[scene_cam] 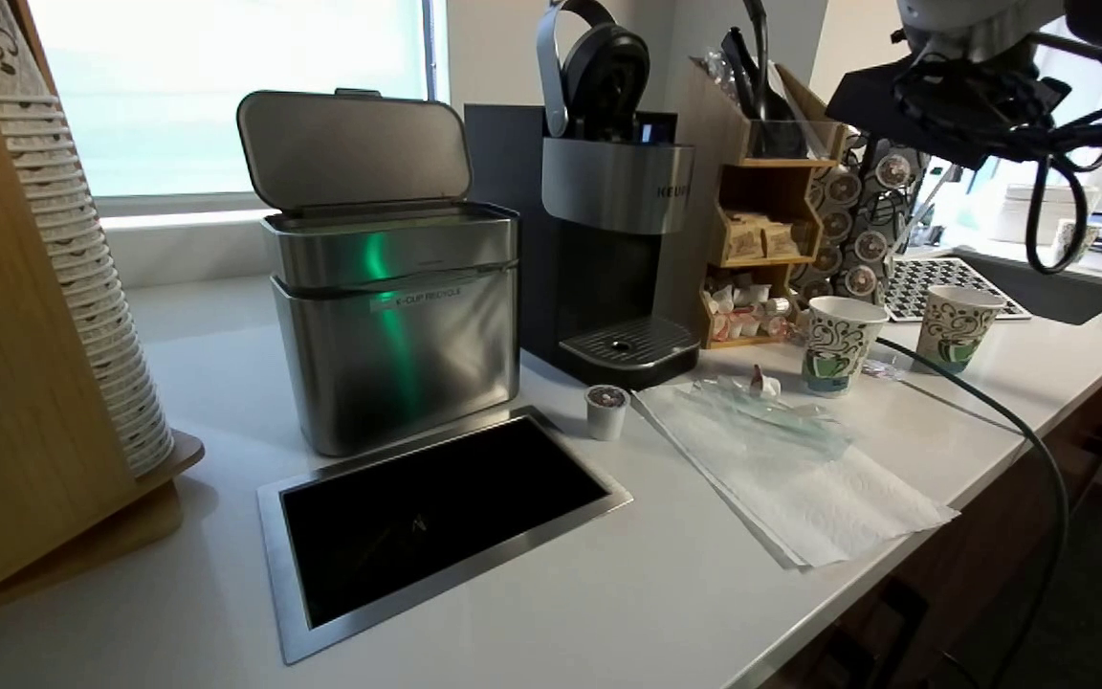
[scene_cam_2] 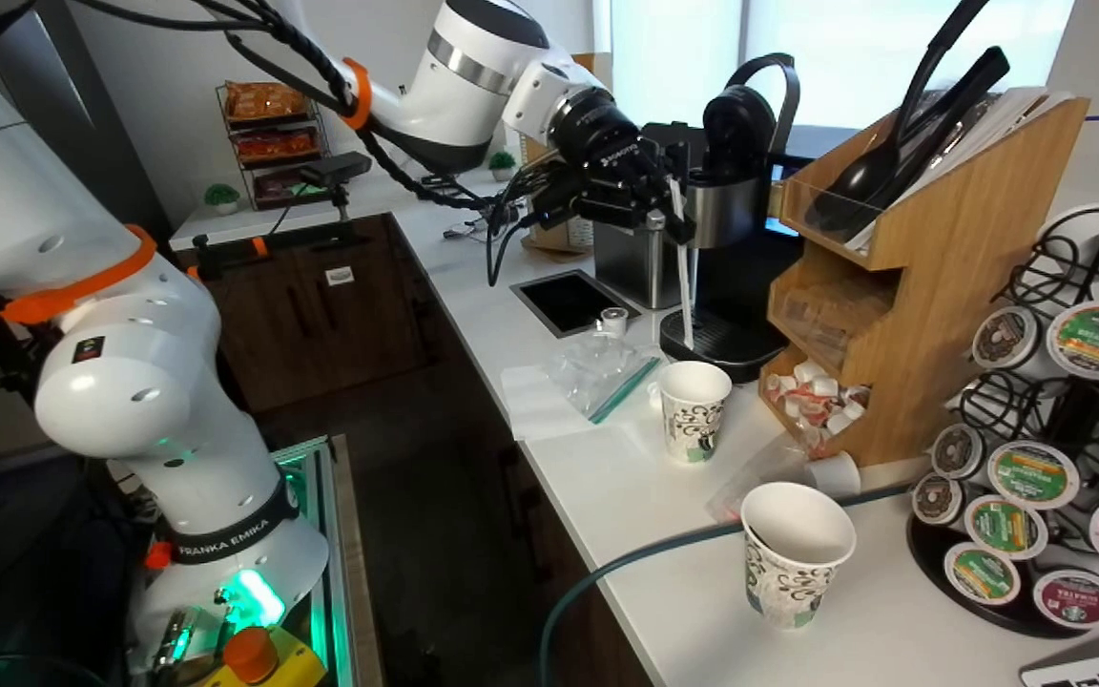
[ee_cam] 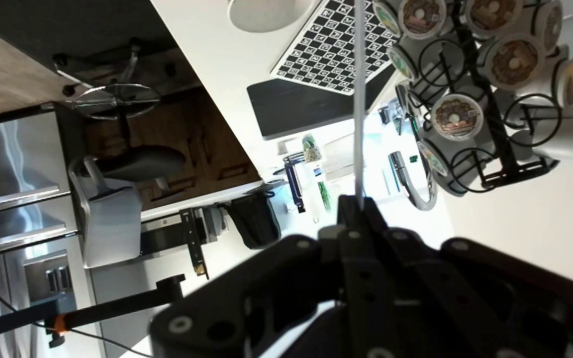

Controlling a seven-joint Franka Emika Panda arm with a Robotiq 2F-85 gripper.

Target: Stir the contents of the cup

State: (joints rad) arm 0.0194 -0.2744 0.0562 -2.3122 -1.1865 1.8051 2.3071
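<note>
Two similar printed paper cups stand upright on the counter in both exterior views. The cup nearer the coffee machine (scene_cam: 841, 349) (scene_cam_2: 691, 420) looks like the task's cup, though the prints are too alike to be sure. Further along stands the other cup (scene_cam: 957, 330) (scene_cam_2: 791, 572). Their contents cannot be made out. My gripper (scene_cam_2: 679, 227) (ee_cam: 359, 201) is shut on a long thin white stick (scene_cam_2: 684, 286) (ee_cam: 359, 99), high above the counter. That stick points down, slightly tilted, its lower end outside the cups, apart from the nearer rim. Part of a cup rim (ee_cam: 269, 15) shows at the wrist view's top.
A black coffee machine (scene_cam: 620, 187) and a wooden organizer (scene_cam_2: 950, 286) stand behind the cups. A pod rack (scene_cam_2: 1036, 477) is beside the further cup. A green cable (scene_cam_2: 645, 553) crosses the counter between the cups. Paper towel (scene_cam: 819, 507) and a plastic bag (scene_cam_2: 607, 367) lie nearby.
</note>
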